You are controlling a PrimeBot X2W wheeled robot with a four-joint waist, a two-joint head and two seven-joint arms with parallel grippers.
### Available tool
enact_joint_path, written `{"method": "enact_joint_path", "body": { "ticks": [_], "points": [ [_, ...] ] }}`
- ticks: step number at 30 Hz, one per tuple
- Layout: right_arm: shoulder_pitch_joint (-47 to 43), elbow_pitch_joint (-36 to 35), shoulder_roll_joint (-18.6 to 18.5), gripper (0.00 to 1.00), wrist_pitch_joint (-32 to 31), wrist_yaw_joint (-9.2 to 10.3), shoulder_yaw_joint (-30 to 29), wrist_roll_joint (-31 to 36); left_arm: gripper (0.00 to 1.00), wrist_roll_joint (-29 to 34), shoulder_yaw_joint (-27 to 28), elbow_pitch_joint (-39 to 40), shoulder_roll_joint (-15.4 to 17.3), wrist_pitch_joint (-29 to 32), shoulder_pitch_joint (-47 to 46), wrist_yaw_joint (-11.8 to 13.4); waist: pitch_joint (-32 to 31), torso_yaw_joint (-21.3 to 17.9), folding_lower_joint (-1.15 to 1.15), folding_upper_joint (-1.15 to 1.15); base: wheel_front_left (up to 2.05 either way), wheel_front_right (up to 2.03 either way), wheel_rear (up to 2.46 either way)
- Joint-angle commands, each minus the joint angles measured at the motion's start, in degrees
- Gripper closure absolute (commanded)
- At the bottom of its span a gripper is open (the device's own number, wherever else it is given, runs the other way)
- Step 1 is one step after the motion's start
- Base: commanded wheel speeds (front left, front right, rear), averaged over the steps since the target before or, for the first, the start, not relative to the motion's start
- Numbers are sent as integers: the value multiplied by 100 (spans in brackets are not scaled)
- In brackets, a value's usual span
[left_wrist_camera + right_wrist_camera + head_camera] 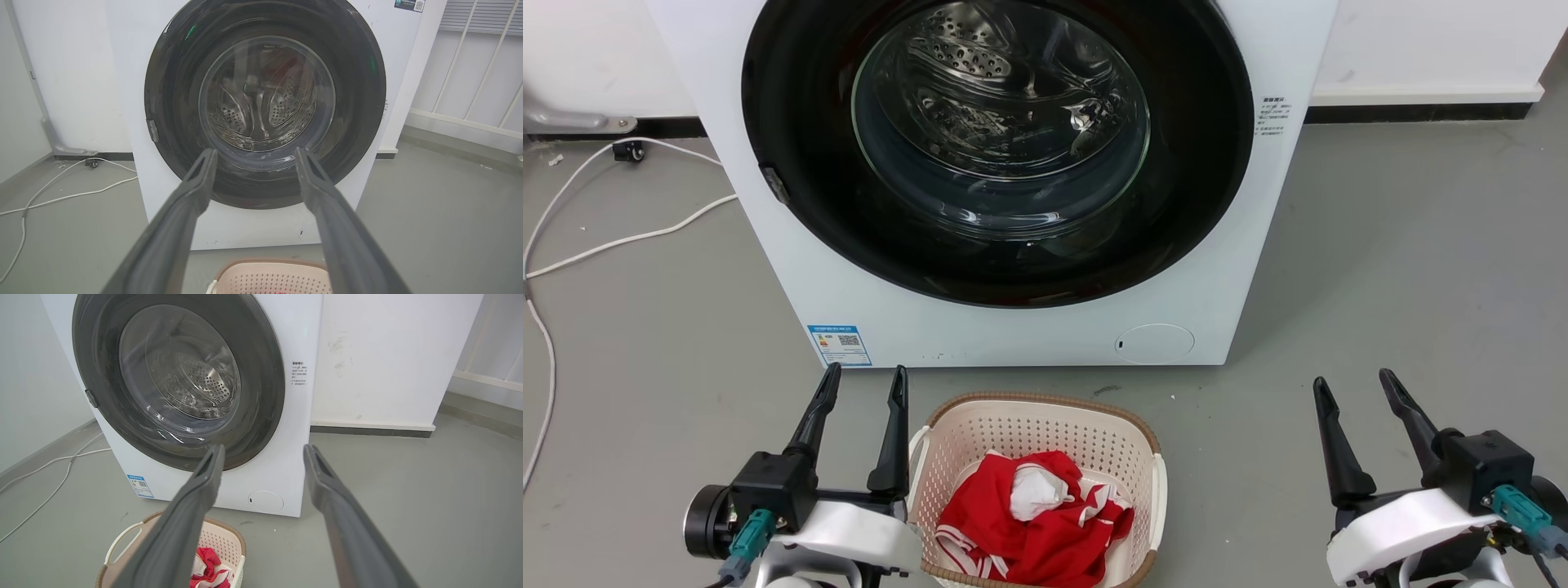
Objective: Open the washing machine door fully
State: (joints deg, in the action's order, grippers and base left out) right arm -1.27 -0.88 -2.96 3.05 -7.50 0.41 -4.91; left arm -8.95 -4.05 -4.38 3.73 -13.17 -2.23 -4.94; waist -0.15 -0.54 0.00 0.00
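The washing machine door (792, 163) sits shut on the washing machine (1013, 335), ahead of and above the left end effector (866, 371) and right end effector (1352, 378), both released and empty. The small grey tab (774, 184) on the door's left edge lies nearer the left arm.

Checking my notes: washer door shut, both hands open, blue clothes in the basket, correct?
No: the clothes in the laundry basket are red and white, not blue, as the head view shows. The washing machine door is shut, and the left hand and right hand are open.
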Motion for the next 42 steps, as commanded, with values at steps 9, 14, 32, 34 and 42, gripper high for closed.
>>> {"method": "enact_joint_path", "body": {
  "ticks": [9,14,32,34,42],
  "points": [
    [-67,-44,14,0,50,2,50,304,0,408,-28,4,7,-137,81,63,-14,-24,0,0,0,0,0],
    [-82,-38,15,0,62,2,99,420,0,556,-30,-14,-8,-185,91,91,-16,-30,0,0,0,0,0],
    [-80,93,15,15,93,2,98,168,0,547,39,-112,-49,-206,84,70,-12,-20,0,0,0,0,0],
    [-82,115,15,85,75,2,125,132,0,547,48,-116,-51,-206,87,65,-12,-20,0,0,0,0,0],
    [-82,198,16,100,105,2,139,-479,0,570,62,-113,-60,-206,98,45,-11,-23,0,0,0,0,0]
  ]
}}
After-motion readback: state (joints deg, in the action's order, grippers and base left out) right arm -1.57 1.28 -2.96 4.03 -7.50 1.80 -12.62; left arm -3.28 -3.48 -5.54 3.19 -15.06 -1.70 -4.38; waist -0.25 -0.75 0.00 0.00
